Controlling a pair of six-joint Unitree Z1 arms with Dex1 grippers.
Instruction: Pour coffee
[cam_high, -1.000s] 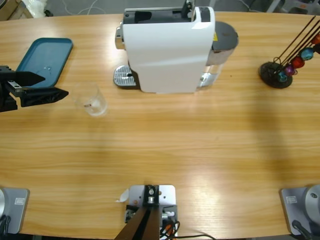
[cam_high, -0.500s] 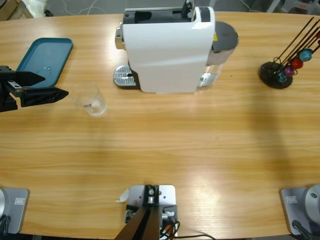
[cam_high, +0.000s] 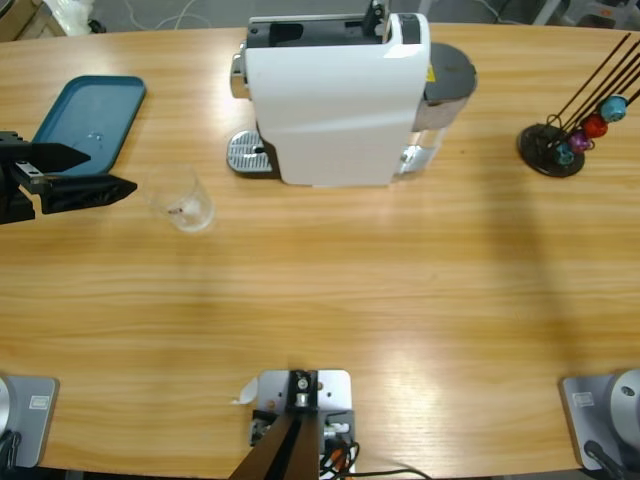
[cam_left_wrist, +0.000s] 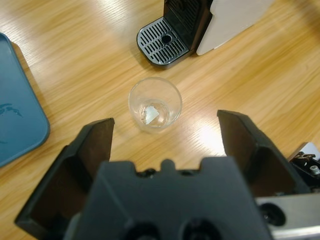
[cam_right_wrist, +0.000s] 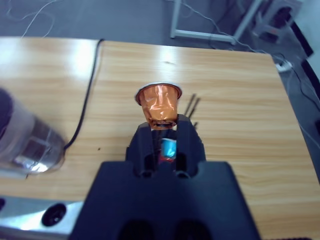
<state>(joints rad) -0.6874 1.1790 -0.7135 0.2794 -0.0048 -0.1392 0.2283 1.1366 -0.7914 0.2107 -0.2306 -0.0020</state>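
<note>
Black jaws of my left gripper stand wide apart, nothing between them, at the left edge of the high view. Straight ahead of them, in the middle of the left wrist view, stands a clear glass tumbler, upright, empty but for a pale scrap at its bottom; no coffee shows in it or anywhere else. The tumbler sits apart from my jaws, centred on the gap, so I judge a straight advance along the gripper's own line would bring it between them. Beyond it, toward the top of that view, is the drip grate of the white coffee machine, near the tumbler but not touching. A teal tray lies at the left of the frame.

My right gripper is clamped on an orange coffee capsule, foil rim up; this arm does not show in the high view. My left arm is clearly the nearer one to the tumbler.

Everything rests on a pale wooden desk; a capsule rack stands at the high view's right. Grey floor and cables lie past the desk edge.
</note>
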